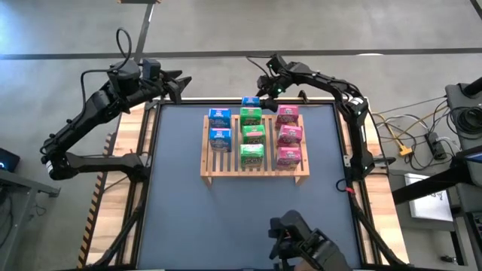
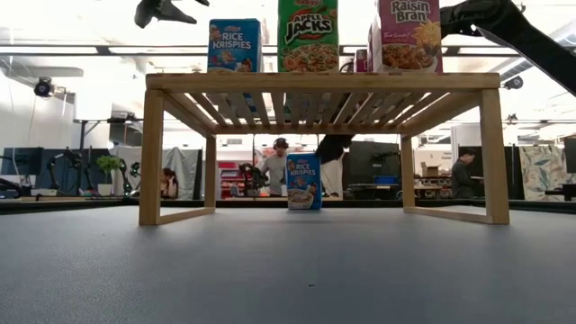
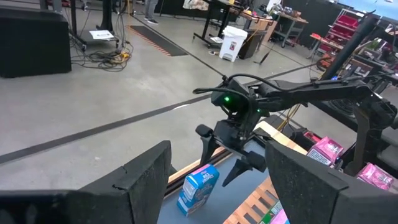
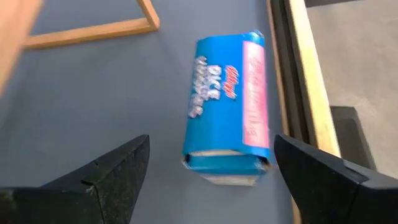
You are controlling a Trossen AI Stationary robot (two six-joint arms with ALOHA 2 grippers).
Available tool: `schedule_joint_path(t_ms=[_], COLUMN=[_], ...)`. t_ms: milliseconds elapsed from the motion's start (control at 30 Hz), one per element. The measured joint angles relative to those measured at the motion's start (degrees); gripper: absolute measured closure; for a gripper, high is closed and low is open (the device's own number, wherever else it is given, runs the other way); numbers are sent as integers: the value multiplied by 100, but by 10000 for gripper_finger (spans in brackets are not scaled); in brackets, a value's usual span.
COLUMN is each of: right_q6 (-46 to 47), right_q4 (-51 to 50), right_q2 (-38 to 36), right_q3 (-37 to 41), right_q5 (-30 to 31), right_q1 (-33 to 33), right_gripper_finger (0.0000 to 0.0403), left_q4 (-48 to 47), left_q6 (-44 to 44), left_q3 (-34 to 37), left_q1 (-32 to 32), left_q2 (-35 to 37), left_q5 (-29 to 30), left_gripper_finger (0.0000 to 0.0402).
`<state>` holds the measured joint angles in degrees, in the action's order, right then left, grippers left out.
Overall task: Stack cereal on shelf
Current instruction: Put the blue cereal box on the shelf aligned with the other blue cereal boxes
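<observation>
The wooden slatted rack (image 1: 256, 172) stands mid-table. On it stand two blue boxes (image 1: 219, 129), three green boxes (image 1: 252, 135) and three pink boxes (image 1: 289, 135). The third blue box (image 1: 250, 101) stands upright on the table just behind the rack, near the far edge. It also shows in the low view (image 2: 303, 182) and the right wrist view (image 4: 227, 102). My right gripper (image 1: 261, 89) is open above this box, with its fingers (image 4: 124, 165) on either side and clear of it. My left gripper (image 1: 181, 83) is open and empty, raised above the table's far left corner.
The table's wooden far rim (image 4: 308, 81) runs close behind the blue box. A dark device (image 1: 301, 241) sits at the near edge. Bare grey table (image 1: 248, 211) lies in front of the rack. People stand in the room beyond (image 2: 274, 166).
</observation>
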<state>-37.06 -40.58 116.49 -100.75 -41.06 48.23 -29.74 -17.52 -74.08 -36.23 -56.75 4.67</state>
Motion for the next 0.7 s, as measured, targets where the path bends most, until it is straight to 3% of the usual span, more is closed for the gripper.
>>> schedule_joint_path(t_ms=[200, 700], right_q6=[-2, 201], right_q4=[15, 101], right_q2=[26, 26], right_q3=[0, -2], right_q5=[276, 395], right_q1=[-13, -11], right_gripper_finger=[101, 230], left_q4=[-4, -11], left_q6=[-13, -15], left_q3=[0, -2], left_q1=[0, 0], left_q2=[-2, 0], left_q5=[-2, -4], left_gripper_finger=[157, 157])
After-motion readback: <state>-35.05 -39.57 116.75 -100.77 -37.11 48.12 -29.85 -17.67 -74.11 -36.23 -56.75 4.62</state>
